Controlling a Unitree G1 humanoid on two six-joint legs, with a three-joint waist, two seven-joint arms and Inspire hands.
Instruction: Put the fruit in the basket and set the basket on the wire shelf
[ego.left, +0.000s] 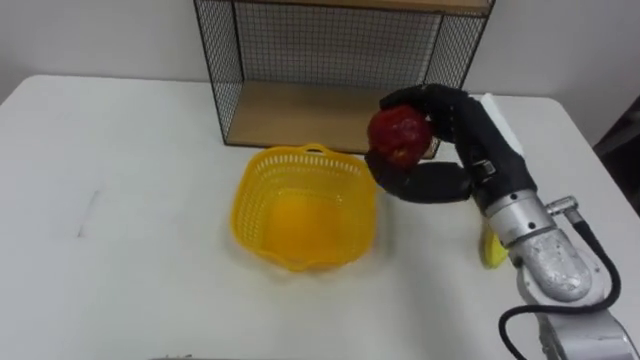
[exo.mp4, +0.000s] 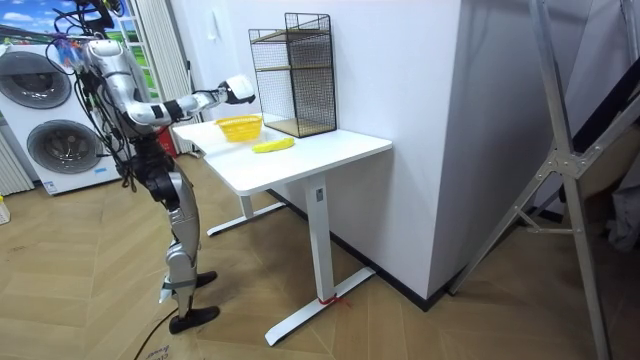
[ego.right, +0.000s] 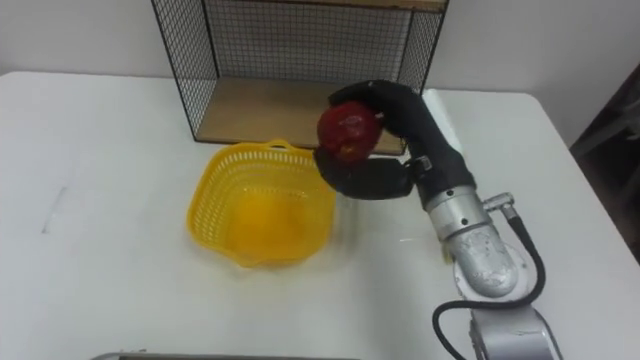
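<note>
Right hand (ego.left: 455, 125) was curled round a red apple (ego.left: 400, 135), held in the air just beside the right rim of the yellow basket (ego.left: 262, 180), not yet over its middle. The basket stood on the white table (ego.left: 130, 200) in front of the wire shelf (ego.left: 330, 50), with no fruit seen inside it. A banana (ego.left: 492, 250) lay on the table to the right, partly hidden by the forearm. Judged early in the task: apple lifted but not dropped in, the banana to follow, then the basket to go onto the shelf's wooden board.
</note>
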